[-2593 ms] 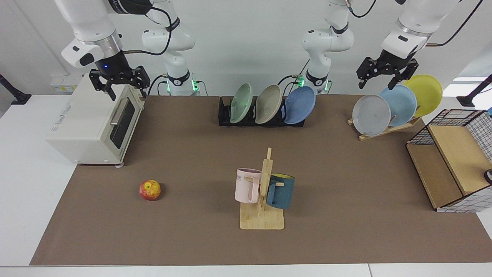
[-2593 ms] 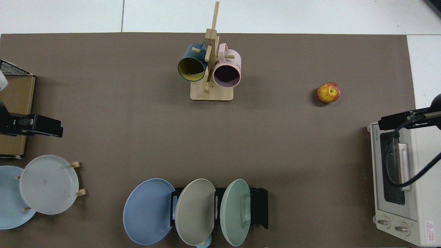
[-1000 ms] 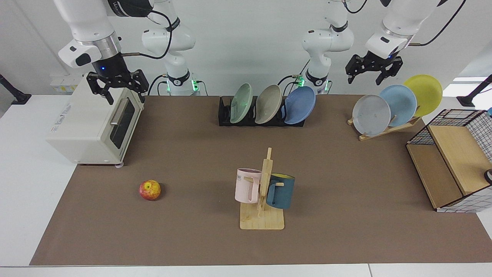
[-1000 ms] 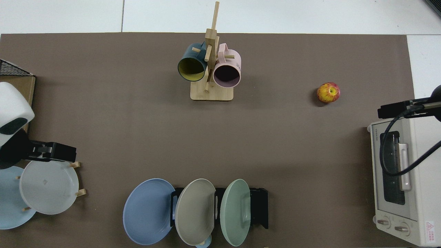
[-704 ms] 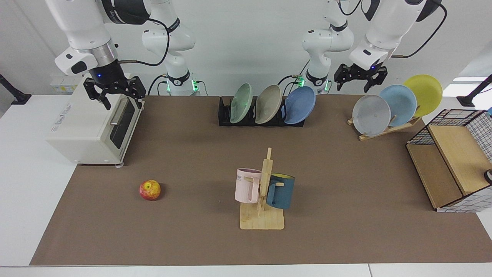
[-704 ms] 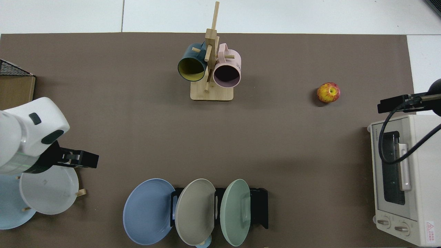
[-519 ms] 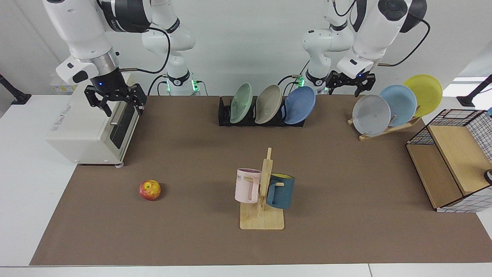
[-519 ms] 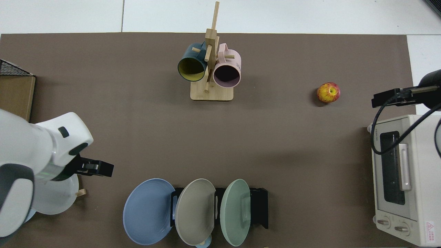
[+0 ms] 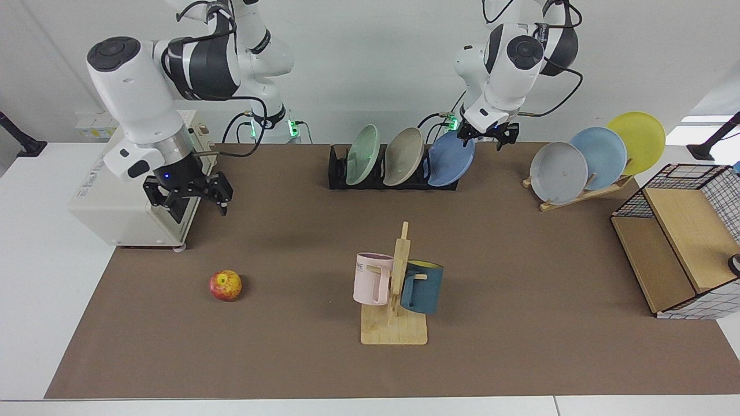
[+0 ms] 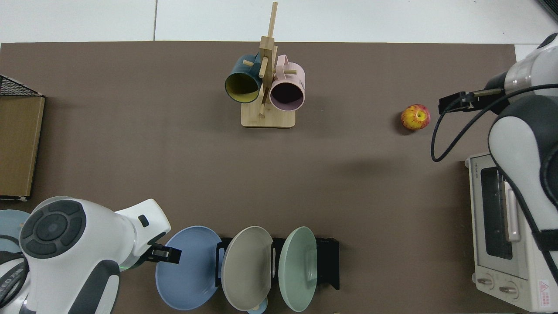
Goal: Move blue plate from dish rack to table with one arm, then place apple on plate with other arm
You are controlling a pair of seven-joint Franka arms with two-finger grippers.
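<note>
Two mugs, one pink and one dark teal, are hanging on the light wooden mug stand (image 9: 394, 323) nearest the camera in the facing view, on the wide brown mat covering the white table (image 9: 520, 358). The small red apple with yellow patches (image 9: 225, 285) is sitting on the mat beside it, well apart from both arms.

Further back, the right gripper (image 9: 193, 199) is hanging in front of the cream toaster oven (image 9: 115, 196), above the mat and short of the apple — its black fingers are standing apart, pointing down, the white forearm slanting up and back to a bent elbow.

At the far edge, the low black slotted dish rack (image 9: 341, 173) is holding three tilted plates: green, grey-beige, and the round matte periwinkle-blue plate (image 9: 448, 162) in the end slot. The left gripper (image 9: 487, 137) is reaching down at the blue plate's upper rim, fingers spread, not clamped on it. In the top view this gripper (image 10: 168, 255) is lying at the blue plate's edge (image 10: 192, 270).
</note>
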